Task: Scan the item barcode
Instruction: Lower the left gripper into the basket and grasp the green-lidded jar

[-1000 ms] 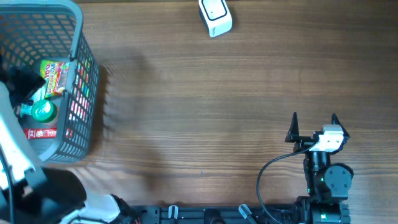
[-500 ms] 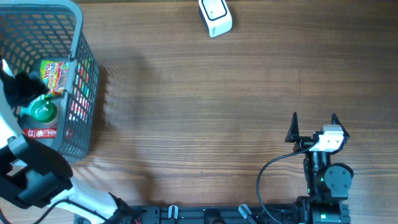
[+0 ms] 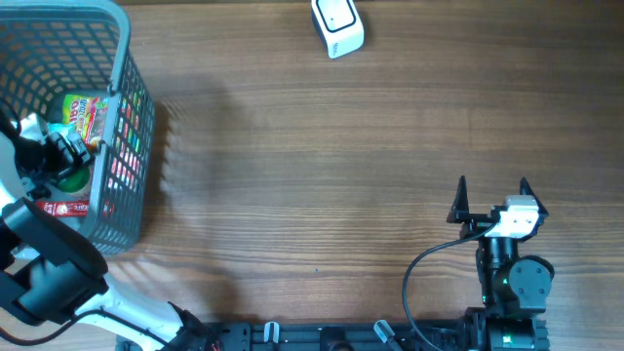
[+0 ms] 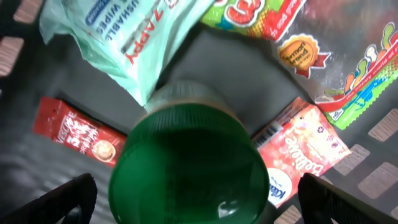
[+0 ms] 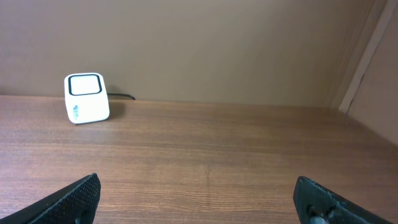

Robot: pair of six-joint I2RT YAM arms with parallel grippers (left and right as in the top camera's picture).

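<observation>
Since the brown wooden table carries your goods only at its 9 o'clock edge, look inside the grey plastic mesh basket there. Your left gripper hangs in that basket with its jaws spread wide and nothing between them. The right gripper, equally spread and empty, sits at 4 o'clock, well apart from the basket, so the left arm is plainly the nearer one. Straight below the left gripper stands the round green-capped bottle. From the wrist you see it end-on, its long axis pointing up at the camera. One finger shows either side of the cap, at 8 and 4 o'clock in that view, neither touching it. I judge this bottle the item to pick, so your coming move is a straight drop along that axis. A pale green wipes pack lies at its 11 o'clock and a red printed packet at its 3 o'clock, both just beside it. The small white box-shaped scanner waits at the table's 12 o'clock edge
</observation>
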